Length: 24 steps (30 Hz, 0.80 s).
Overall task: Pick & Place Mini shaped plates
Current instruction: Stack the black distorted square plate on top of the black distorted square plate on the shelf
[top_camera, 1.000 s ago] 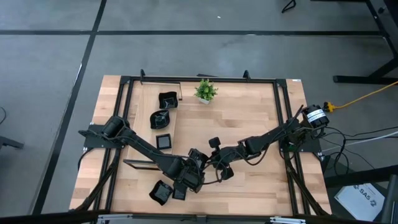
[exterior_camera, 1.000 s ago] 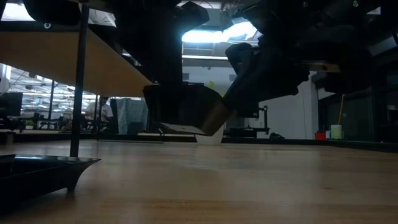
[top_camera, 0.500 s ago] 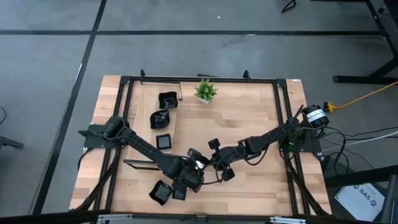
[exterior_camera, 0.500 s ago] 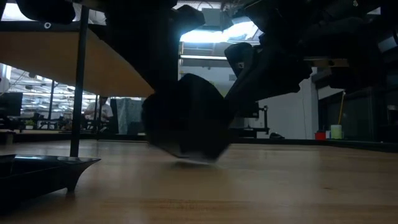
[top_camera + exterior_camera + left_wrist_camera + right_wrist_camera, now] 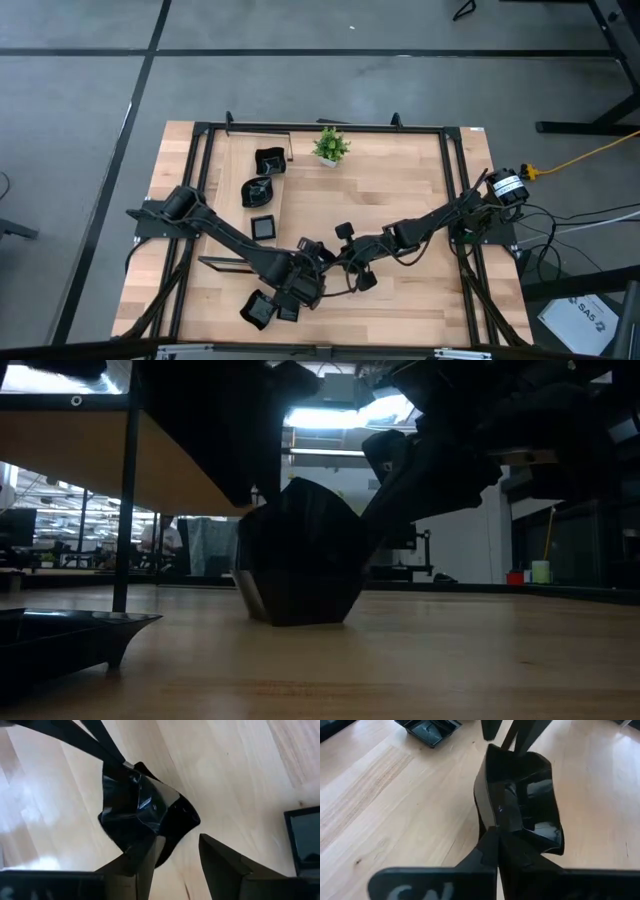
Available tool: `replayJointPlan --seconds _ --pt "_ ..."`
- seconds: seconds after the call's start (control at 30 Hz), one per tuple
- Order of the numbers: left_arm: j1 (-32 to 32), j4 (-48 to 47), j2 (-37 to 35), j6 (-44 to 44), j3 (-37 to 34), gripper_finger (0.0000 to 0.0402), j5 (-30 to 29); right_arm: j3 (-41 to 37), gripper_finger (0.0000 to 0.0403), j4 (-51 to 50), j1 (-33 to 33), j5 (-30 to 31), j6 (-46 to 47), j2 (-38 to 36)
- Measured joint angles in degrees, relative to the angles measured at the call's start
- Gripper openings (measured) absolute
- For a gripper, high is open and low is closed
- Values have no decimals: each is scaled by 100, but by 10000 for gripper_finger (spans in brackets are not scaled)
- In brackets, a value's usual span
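Observation:
One glossy black mini shaped plate (image 5: 300, 560) stands on edge at the middle of the table, near its front. My right gripper (image 5: 496, 837) comes in from the table's right and is shut on this plate (image 5: 520, 800). My left gripper (image 5: 177, 845) reaches in from the left, pointing steeply down, and is open. The plate's (image 5: 135, 810) rim lies beside one of the left fingers. Several more black plates lie on the table: three at the far left (image 5: 258, 190) and two by the near edge (image 5: 258, 310). My right gripper pinches the plate's rim (image 5: 495, 822) between its two shut fingers. They slant down at it from the table's right. The plate stands tilted on edge, hollow side toward the gripper, its lower rim (image 5: 295, 622) on the table. My left gripper: one finger (image 5: 137, 862) overlaps the plate's rim; whether it touches, I cannot tell.
A small green potted plant (image 5: 330, 145) stands at the far edge. A black frame (image 5: 320, 128) runs round the tabletop. A black plate (image 5: 60, 635) sits close to the low camera. Bare wood lies at the table's right half.
The plate hung tilted and clear of the table a second ago. It has swung down and turned up on edge, and its lower rim now meets the wood. Both arms have kept their places.

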Motion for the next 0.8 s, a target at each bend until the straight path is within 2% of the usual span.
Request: replayJointPlan --seconds 0.37,0.8 --pt "-81 -83 -429 236 0 146 -54 0 1 14 0 17 -223 -238" --pt "162 -144 -475 451 0 141 39 4 1 43 7 -88 -603 -413"
